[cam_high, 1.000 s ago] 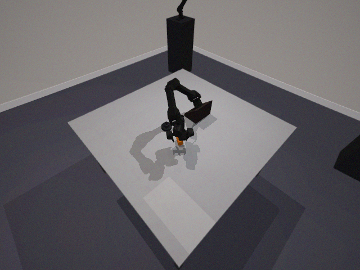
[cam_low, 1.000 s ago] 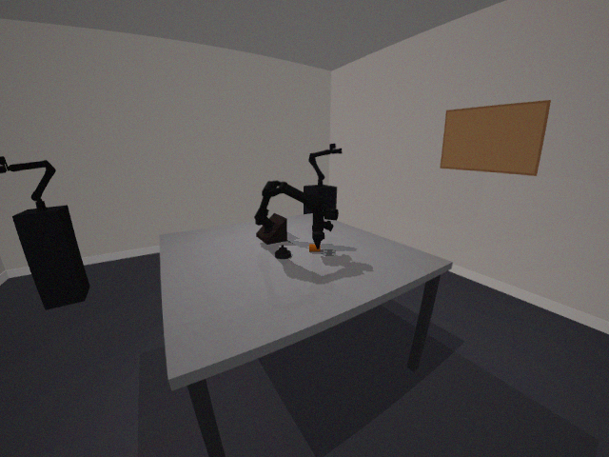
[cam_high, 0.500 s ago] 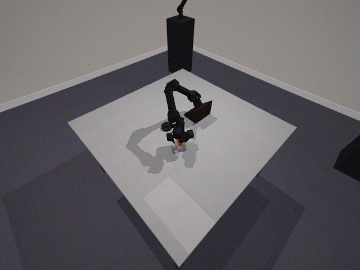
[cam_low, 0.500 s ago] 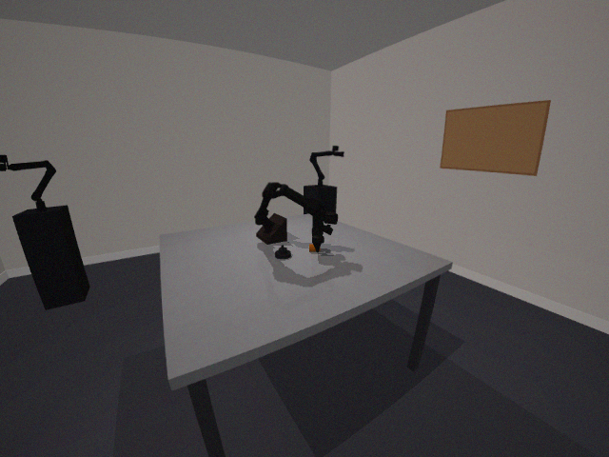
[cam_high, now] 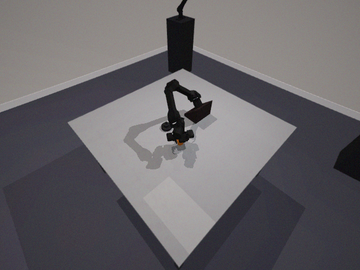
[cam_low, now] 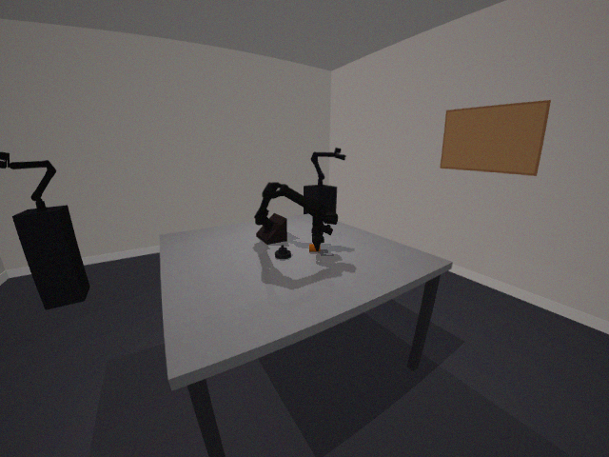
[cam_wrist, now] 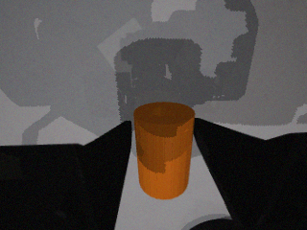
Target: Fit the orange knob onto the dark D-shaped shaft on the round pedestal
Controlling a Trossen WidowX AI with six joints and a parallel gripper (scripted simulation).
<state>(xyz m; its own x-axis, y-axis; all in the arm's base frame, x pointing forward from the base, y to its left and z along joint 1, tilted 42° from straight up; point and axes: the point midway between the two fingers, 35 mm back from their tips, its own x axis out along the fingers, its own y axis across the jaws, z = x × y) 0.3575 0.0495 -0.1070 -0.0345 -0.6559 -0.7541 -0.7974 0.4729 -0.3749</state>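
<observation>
Honestly, with the claw (cam_high: 180,142) (cam_low: 317,248) (cam_wrist: 162,125) about half open around the knob (cam_high: 180,142) (cam_low: 312,248) (cam_wrist: 164,158) on the table (cam_high: 232,139) (cam_low: 221,305) (cam_wrist: 168,216), near the pedestal (cam_high: 166,126) (cam_low: 283,254) (cam_wrist: 213,225), and no telling if both fingers touch, I'd squeeze evenly and check it's snug before lifting.

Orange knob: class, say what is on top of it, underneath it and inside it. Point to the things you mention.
Nothing rests on the upward-facing end of the orange knob (cam_high: 180,142) (cam_low: 313,248) (cam_wrist: 164,163). Its underside is hidden, and no hole shows, so its inside cannot be seen.
</observation>
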